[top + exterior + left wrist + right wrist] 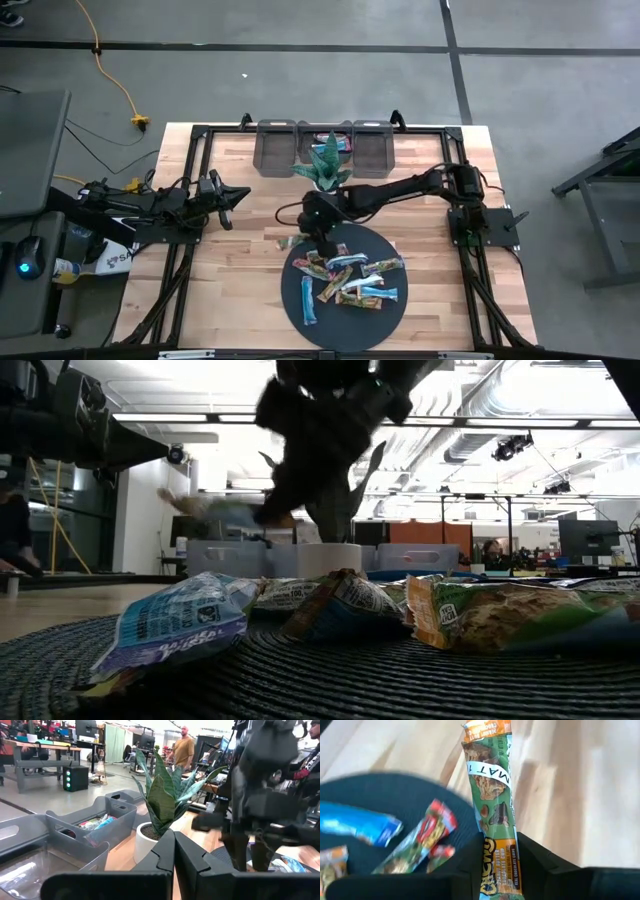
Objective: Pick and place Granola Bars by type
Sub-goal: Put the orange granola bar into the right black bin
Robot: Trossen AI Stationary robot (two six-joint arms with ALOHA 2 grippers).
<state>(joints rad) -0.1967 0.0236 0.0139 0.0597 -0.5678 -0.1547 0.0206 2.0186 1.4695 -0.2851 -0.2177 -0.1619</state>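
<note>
Several granola bars point(345, 280) in blue, green, orange and white wrappers lie in a loose heap on a round dark mat point(395, 310); the low view shows them close up point(180, 625). My right gripper point(316, 236) hangs over the mat's far-left edge, shut on a green-and-orange bar point(492, 795). My left gripper point(236, 195) waits shut over the table's left part, fingers together point(174, 852). More bars point(95, 824) lie in the middle grey bin. My right gripper pinches the green-and-orange bar between its two fingers near one end point(498, 851), one finger on each long edge. The bar sticks out ahead of the fingers over the bare wood. In the low view it shows blurred point(215, 510), lifted clear of the mat.
Three grey bins point(276, 146) stand in a row at the table's far edge. A spiky plant in a white pot point(326, 165) stands just in front of them, close beside my right arm. Bare wood lies left of the mat. People stand in the room beyond.
</note>
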